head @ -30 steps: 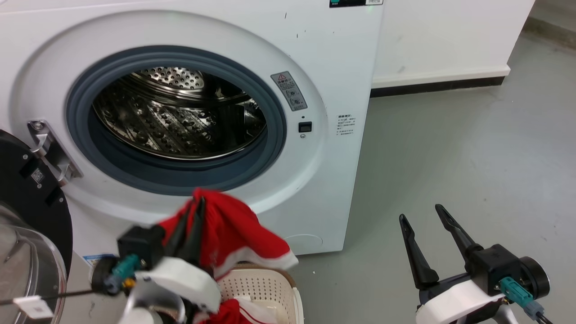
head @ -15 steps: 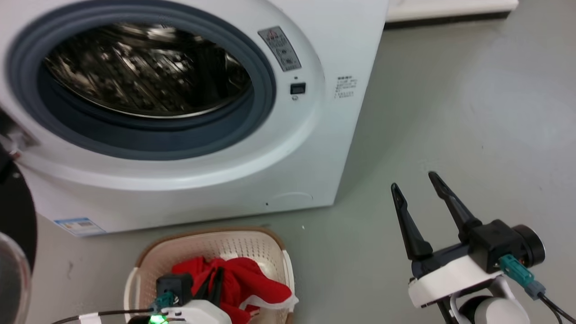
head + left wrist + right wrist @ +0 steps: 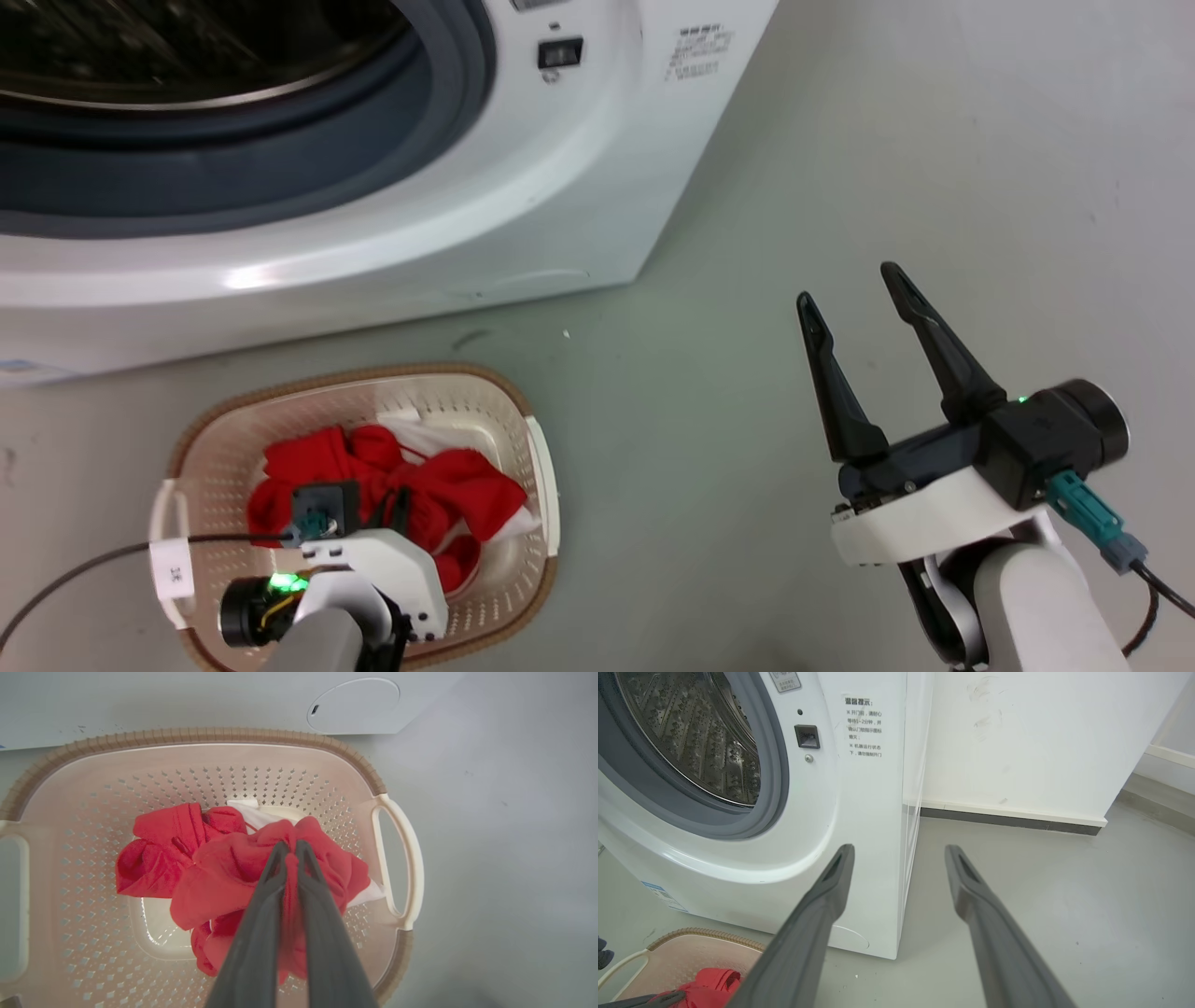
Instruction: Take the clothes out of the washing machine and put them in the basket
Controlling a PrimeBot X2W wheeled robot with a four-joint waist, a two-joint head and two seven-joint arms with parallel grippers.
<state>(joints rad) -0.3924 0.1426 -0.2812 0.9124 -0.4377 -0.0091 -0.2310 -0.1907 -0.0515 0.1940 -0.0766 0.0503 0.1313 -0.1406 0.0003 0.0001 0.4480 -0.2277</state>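
Within the last 1 second the left pincer [image 3: 289,845] came down from above the basket [image 3: 187,735] into it. Its 2 fingers were pressed together on a fold of the red clothes [image 3: 219,877], which lay on the basket's floor. Judging by that, only the release was left. The heap's long axis ran along the basket's length, with white trim pointing toward 1 handle. The right pincer [image 3: 850,285] hung spread, well apart from the basket.
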